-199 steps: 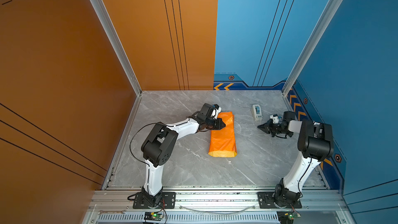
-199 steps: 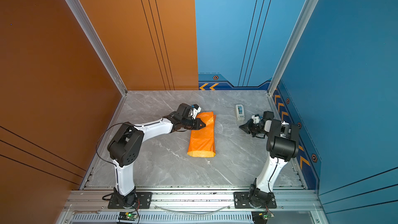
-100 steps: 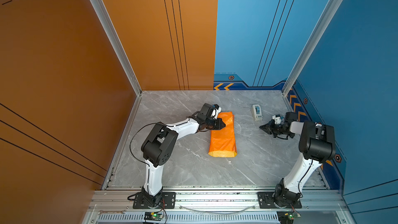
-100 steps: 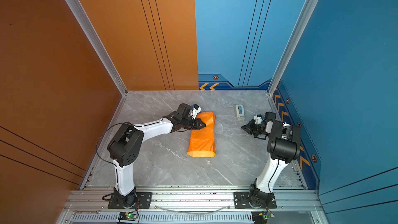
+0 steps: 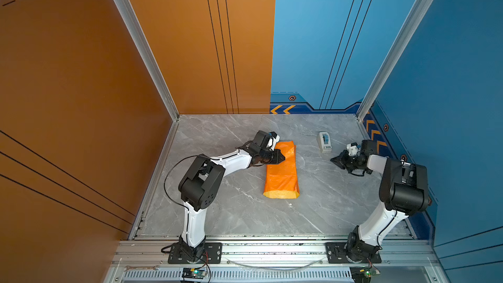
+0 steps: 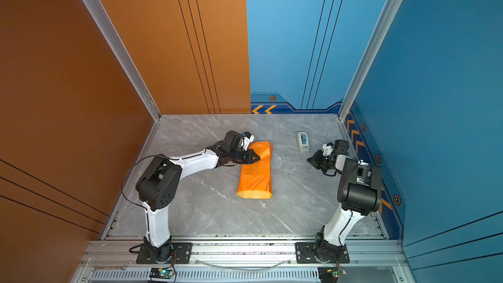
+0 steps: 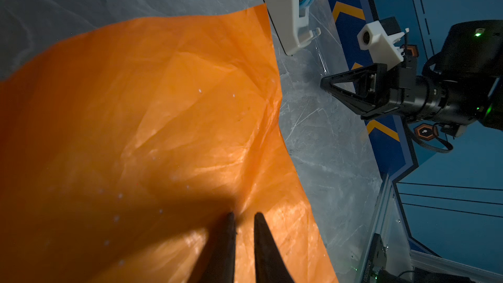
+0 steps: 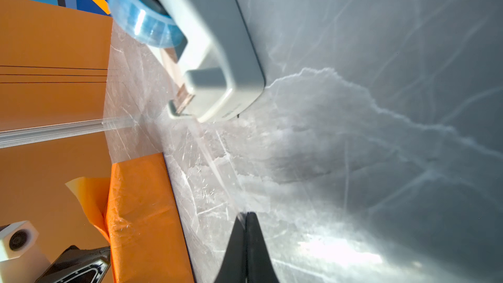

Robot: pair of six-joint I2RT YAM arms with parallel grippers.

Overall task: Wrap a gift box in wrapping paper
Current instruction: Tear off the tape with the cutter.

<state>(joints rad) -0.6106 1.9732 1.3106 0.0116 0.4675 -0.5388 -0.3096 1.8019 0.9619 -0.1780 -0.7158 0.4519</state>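
Observation:
The wrapping paper lies mid-table, folded orange-side-out into a long flat packet; a pale yellow edge shows at its near end. The gift box is hidden. My left gripper is over the packet's far left part. In the left wrist view its fingertips stand a narrow gap apart over the orange paper, with nothing between them. My right gripper is shut, low over the table to the right. A thin clear tape strip runs from the dispenser to its tips.
A white tape dispenser with a blue roll stands behind the right gripper, near the back right. Orange and blue walls close in the grey marble table on three sides. A metal rail runs along the front.
The right gripper has drawn slightly away from the dispenser, toward the right wall, and its elbow has shifted toward the front. The left gripper and the paper have stayed put.

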